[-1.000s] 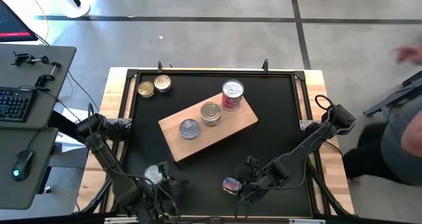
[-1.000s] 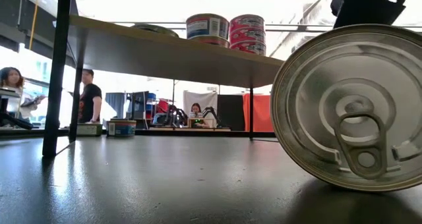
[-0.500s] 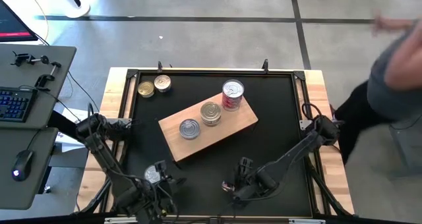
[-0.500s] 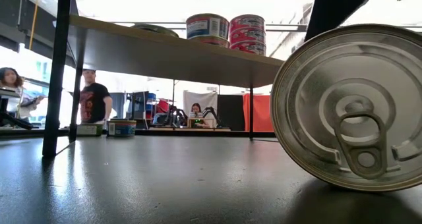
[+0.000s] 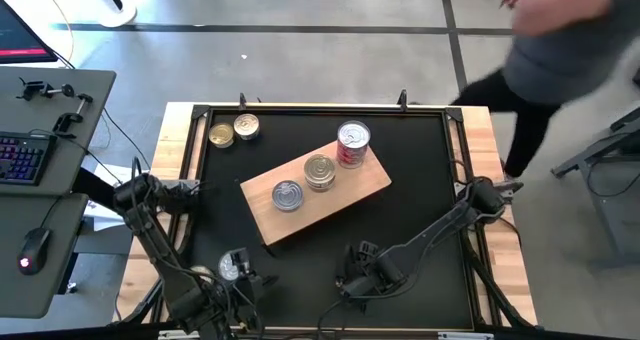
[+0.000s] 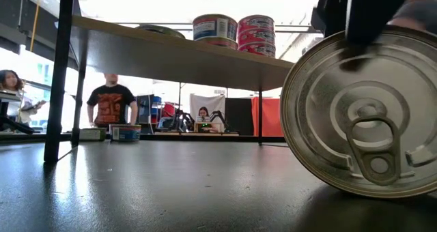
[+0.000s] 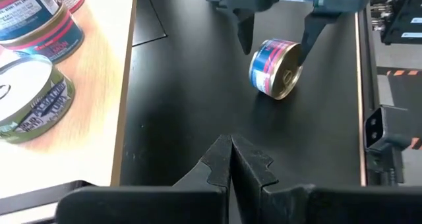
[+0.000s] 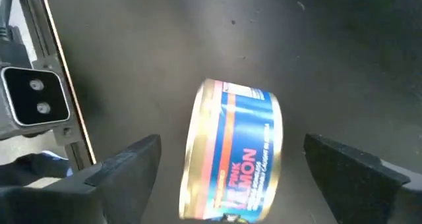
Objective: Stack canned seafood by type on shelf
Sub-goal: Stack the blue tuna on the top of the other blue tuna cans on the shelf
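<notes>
Pickup step in hand. Right claw (image 7: 275,26) hung spread wide over blue-labelled salmon tin (image 7: 277,69), tin lying on its side on black tabletop (image 5: 420,195), near front edge, fingers straddling it, not yet gripping. Left claw (image 7: 231,159) pinched shut, empty, waiting nearby. Shelf (image 5: 375,178) already carried three stacks of tins. Next, my guess: lower, squeeze on tin's rims, lift toward shelf, right it.

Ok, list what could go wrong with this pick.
1. The blue-label tin lies on its edge between the open right gripper fingers; a touch could set it rolling across the black tabletop before the jaws close.
2. A grip across the curved side may slip.
3. The left gripper, shut, waits close by, so a rolling tin might hit it.
</notes>
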Controlling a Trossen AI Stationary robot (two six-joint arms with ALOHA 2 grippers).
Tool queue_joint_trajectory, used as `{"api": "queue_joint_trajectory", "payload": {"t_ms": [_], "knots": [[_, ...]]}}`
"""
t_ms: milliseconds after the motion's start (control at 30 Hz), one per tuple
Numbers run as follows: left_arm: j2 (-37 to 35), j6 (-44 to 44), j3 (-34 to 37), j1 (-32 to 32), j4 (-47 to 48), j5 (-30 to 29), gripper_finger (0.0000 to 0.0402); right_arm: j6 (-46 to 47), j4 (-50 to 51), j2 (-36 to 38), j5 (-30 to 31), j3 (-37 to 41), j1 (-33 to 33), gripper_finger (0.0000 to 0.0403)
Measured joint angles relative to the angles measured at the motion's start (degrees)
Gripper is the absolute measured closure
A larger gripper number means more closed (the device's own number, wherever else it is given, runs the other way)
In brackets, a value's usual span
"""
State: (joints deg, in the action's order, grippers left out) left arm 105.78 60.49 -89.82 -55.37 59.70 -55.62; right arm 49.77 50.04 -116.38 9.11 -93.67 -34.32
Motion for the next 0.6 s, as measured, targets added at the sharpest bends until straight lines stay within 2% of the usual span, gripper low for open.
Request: {"api": "queue_joint_trajectory", "payload": {"t_ms": [167,267,400,567,600], "knots": [[0.00,0.97,0.00,-0.65,-0.02,0.00,0.0402,-0.31,-0.17,-1.60,-0.92,0.02,0.53,0.0040],[0.02,0.98,0.00,-0.66,0.01,-0.01,0.0402,-0.73,-0.22,-2.30,-3.65,0.02,0.90,0.0055],[0.02,1.01,0.00,-0.64,-0.02,-0.01,0.0402,-0.58,-0.11,-3.10,-5.07,0.11,0.98,0.0116],[0.01,0.96,0.00,-0.64,-0.01,-0.01,0.0401,-0.79,-1.03,-2.99,-5.35,0.09,1.07,0.0232],[0.02,0.96,0.00,-0.64,-0.02,-0.01,0.0401,-0.98,-1.05,-2.99,-5.67,0.09,1.07,0.0235]]}}
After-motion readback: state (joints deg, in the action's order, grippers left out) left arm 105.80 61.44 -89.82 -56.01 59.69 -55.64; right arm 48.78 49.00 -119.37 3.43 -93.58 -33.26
